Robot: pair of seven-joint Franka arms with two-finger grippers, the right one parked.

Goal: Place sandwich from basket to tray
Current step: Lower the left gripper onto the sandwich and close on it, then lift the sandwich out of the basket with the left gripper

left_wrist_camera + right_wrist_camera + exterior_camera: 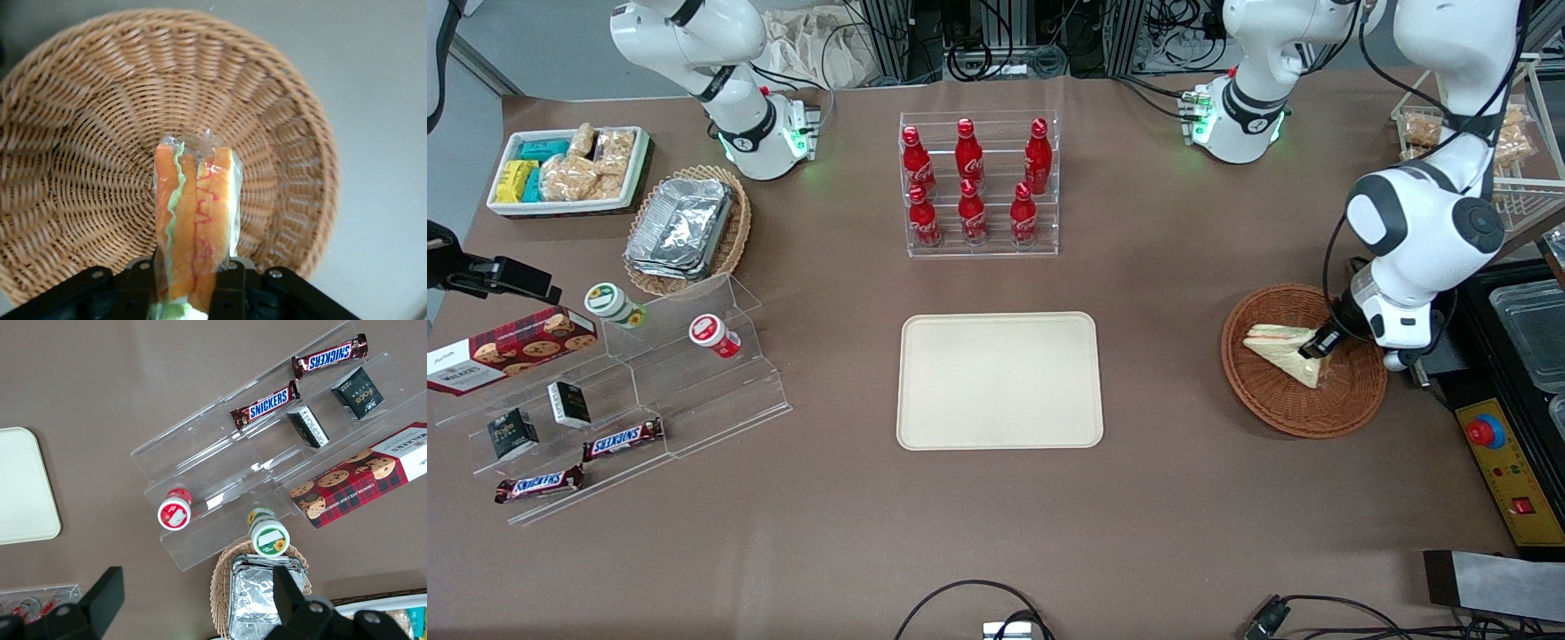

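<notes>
The sandwich (1279,348), a plastic-wrapped triangle of pale bread, is held above the round reddish-brown wicker basket (1285,411) toward the working arm's end of the table. My gripper (1317,343) is above the basket and is shut on the sandwich. In the left wrist view the sandwich (197,213) shows its orange and green filling edge. It stands between the two black fingers (230,290) of the gripper (189,293), which press on its two sides over the basket's weave (80,133). The beige tray (1000,380) lies flat at the table's middle with nothing on it; its corner (23,487) shows in the right wrist view.
A clear rack of red bottles (980,182) stands farther from the front camera than the tray. A control box with a red button (1485,433) sits beside the basket. A stepped acrylic stand (649,391) with snacks, a foil-container basket (685,229) and a white bin (569,169) lie toward the parked arm's end.
</notes>
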